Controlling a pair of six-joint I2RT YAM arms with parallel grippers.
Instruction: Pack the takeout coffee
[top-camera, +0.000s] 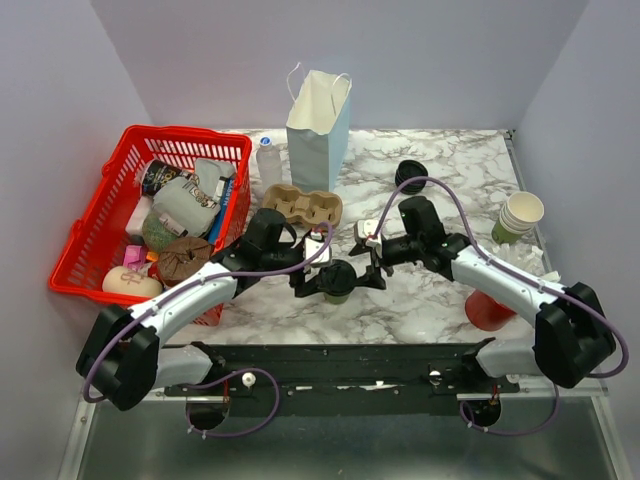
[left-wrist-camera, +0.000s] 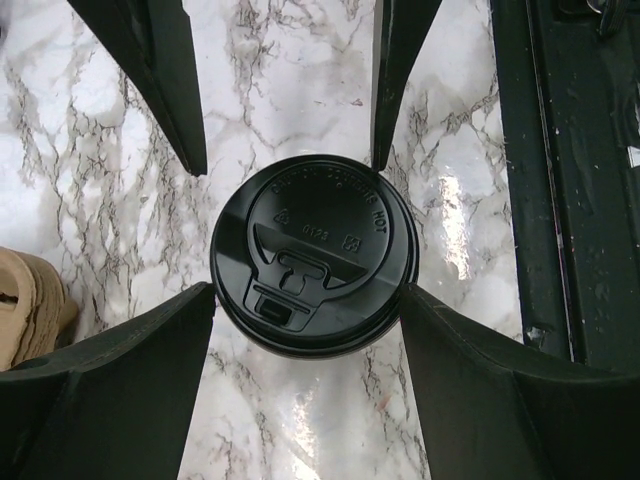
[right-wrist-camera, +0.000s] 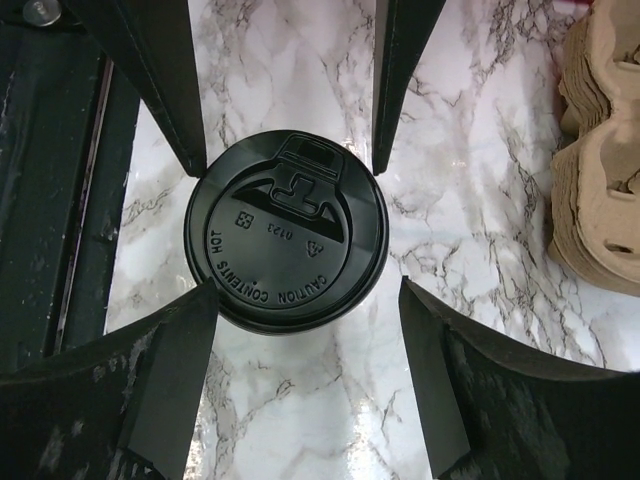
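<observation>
Lid is on: small olive-green paper cup with round black plastic sip lid (top-camera: 338, 278) stands upright on the white marble-pattern table (top-camera: 440, 300), mid-table toward the near edge, between the arms. Not packed yet.

Left gripper (left-wrist-camera: 305, 295) has both fingertips against the lid's sides and looks clamped on the cup. Right gripper (right-wrist-camera: 305, 290) straddles it from the other side, spread wide, one finger touching and the other apart, holding nothing.

Left to do, I judge: move the cup into the brown moulded-pulp cup carrier (top-camera: 302, 205) or the white paper bag with handles (top-camera: 318, 125), both toward the far edge. Red plastic basket (top-camera: 190, 135) at the left edge. Plain pale walls on three sides.
</observation>
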